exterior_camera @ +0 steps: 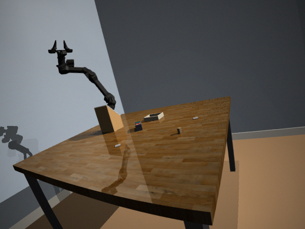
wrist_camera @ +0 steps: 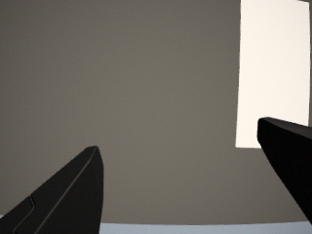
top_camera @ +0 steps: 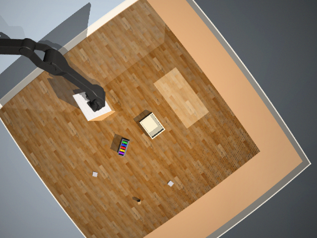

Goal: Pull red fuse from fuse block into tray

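While the fuse block [top_camera: 123,147] sits mid-table with the red fuse [top_camera: 123,147] seated in its row, a tall box [exterior_camera: 108,119] stands near it under the arm's base. Gripper [exterior_camera: 59,46] is way up high, pointing at the ceiling, fingers spread wide, holding nothing. One tray [top_camera: 151,125], two small white tiles [top_camera: 94,174] [top_camera: 170,183], one wooden cube [exterior_camera: 179,130], five fuses in the block.

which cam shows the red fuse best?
Top view. It looks straight down on the fuse block, so the red fuse reads as its own stripe among the other colours. Exterior view shows the block small and oblique, with the colours blurring together. Wrist view shows only the open claw against blank background.
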{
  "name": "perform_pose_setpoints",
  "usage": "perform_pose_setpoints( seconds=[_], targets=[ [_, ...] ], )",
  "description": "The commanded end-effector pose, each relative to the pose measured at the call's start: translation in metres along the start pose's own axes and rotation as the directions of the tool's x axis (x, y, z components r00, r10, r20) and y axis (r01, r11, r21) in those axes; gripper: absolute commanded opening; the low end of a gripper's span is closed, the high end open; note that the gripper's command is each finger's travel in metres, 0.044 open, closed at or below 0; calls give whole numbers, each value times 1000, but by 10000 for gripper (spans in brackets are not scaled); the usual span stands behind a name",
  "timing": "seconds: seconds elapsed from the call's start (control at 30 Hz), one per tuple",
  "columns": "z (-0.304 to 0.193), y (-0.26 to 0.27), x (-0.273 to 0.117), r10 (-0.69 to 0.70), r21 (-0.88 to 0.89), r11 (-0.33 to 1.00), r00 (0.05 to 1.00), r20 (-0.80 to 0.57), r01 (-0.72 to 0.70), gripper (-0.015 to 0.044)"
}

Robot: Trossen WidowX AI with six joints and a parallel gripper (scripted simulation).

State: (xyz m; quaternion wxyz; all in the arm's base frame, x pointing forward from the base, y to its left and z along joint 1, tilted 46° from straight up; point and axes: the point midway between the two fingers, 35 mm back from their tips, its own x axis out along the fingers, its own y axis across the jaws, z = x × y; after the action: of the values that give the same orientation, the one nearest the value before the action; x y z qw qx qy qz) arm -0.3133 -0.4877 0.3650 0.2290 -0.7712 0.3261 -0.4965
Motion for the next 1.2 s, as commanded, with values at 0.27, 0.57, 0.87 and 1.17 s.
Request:
perform_pose_setpoints(
  seconds=[0.27,0.57,0.87,1.17],
  targets=[
    [88,59,56,124,319,937,989,84,-145,86],
    [229,107,97,259,586,717,924,281,-379,62],
    [388,118,101,333,673,386,776,536,-631,62],
    [544,96,57,337,541,46,523,783,-840,62]
  ],
)
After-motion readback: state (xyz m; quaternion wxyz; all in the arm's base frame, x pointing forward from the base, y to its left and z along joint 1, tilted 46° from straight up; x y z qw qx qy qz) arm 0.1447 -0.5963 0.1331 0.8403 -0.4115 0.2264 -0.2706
